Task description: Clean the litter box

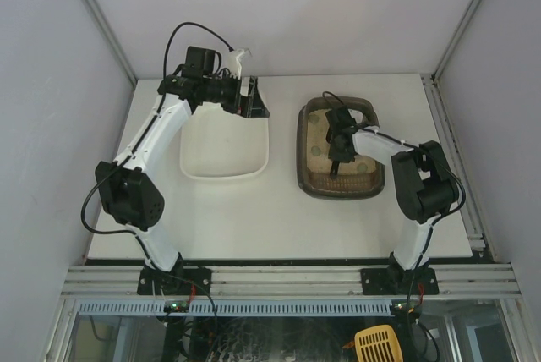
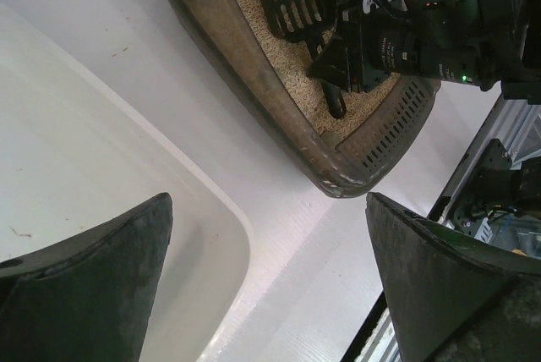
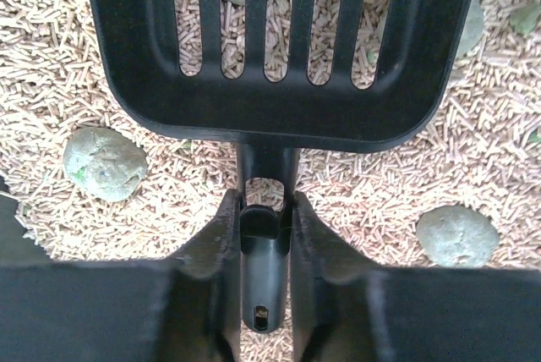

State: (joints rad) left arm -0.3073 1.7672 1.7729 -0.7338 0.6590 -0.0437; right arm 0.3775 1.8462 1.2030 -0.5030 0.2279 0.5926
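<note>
The litter box point(image 1: 303, 152) sits flat on the white surface point(image 1: 254, 218), right of centre, just beside a white tub point(image 1: 221, 149) but not touching it. The box looks like stiff moulded plastic with a thick rim. With its bed of beige pellet litter point(image 3: 76, 57) it is probably weighty and would spill if tipped, so it is best left where it is; if it needs steadying, the rim is the place to take hold. The right pincer point(image 3: 265, 210) is down inside the box, its two fingers closed from either side on the narrow handle of a black slotted scoop point(image 3: 279, 117), just behind the neck where the handle meets the blade. The scoop seems light and rigid, but the handle is smooth and slim (a hold this close to the blade should give better control, though the blade could pivot if it digs in hard). Rounded grey-green lumps point(image 3: 104, 163) lie on the litter at both sides of the blade; they look firm enough to ride on the slats while pellets fall through, and round enough to roll off if the blade tilts. The left pincer point(image 2: 266, 294) hovers above the far rim of the tub, spread wide with nothing between its fingers.
</note>
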